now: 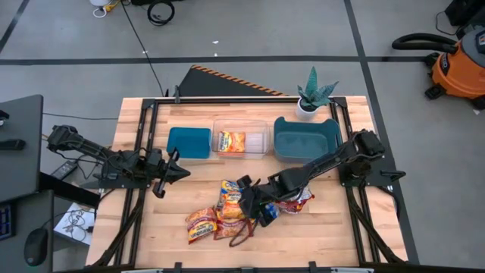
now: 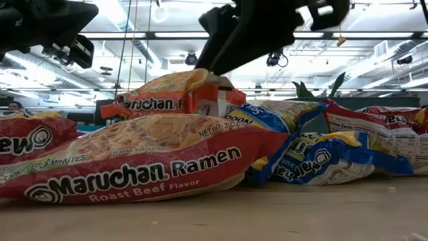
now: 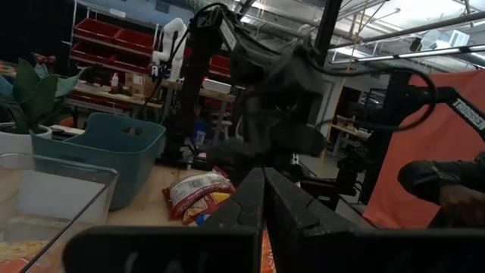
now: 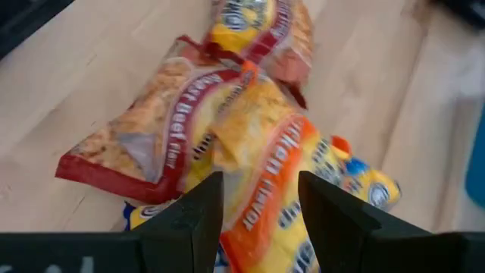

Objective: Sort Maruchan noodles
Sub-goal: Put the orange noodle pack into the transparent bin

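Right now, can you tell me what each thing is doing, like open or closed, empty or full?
Clear bin: holds one orange noodle packet.
Small teal bin: empty.
Big teal bin: looks empty.
Noodle pile: loose packets heaped on the table, overlapping.
Right gripper: fingers open, over an orange packet in the pile.
Left gripper: fingers shut, holding nothing, waiting near the small teal bin.
Potted plant: upright.

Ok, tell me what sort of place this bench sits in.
Probably a robotics lab or workshop. A shop vacuum stands on the bare grey floor beside the table, red shelving lines the far wall, and another robot arm stands by it under an open ceiling.
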